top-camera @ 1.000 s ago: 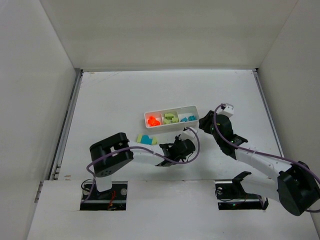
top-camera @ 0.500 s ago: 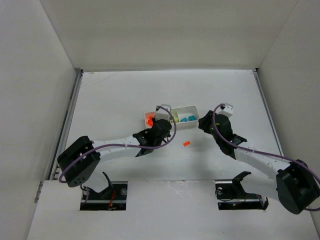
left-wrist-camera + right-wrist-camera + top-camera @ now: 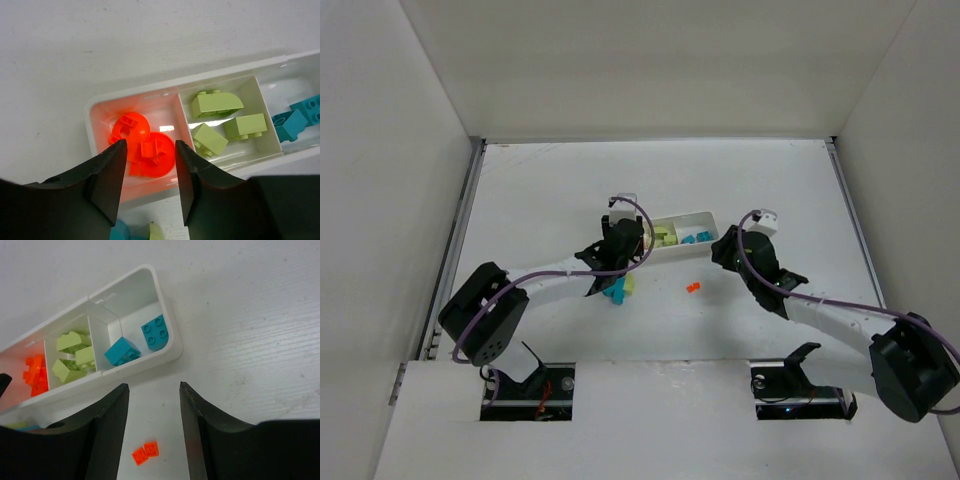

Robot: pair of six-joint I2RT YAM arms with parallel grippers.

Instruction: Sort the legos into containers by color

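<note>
Hovering over the left end of the tray [image 3: 137,367], your left gripper [image 3: 150,145] shows its fingers parted with nothing pinched between them. Directly under the gap lies the orange compartment [image 3: 105,115], holding a small heap of orange bricks [image 3: 145,145].

Obs: the green compartment [image 3: 235,85], middle of the tray, holds three green bricks [image 3: 216,103]. The cyan compartment [image 3: 135,305], at the right end, holds two cyan bricks [image 3: 122,351]. No colour is mixed in any section that you can see.

Obs: your right gripper [image 3: 152,386] hangs just off the tray's right end, jaws apart and empty. In its wrist view two loose orange bricks sit on the table [image 3: 260,365] at lower centre, between the two fingers but below their tips, clear of the tray.

Obs: a loose cyan brick [image 3: 120,232] and a loose green brick [image 3: 155,232] lie together on the table just beside the tray's near wall, at the bottom edge of the left wrist view.

Judgement: the step in hand is a drop into the orange section, and the sort is well along with four pieces left out.

Next: lift the left gripper clear of the tray wall before you swing it. The cyan and green pieces touch or nearly touch, so you need a narrow, low pinch on one alone. The orange pieces are flat and tiny: come down until the fingertips straddle one at table level
</note>
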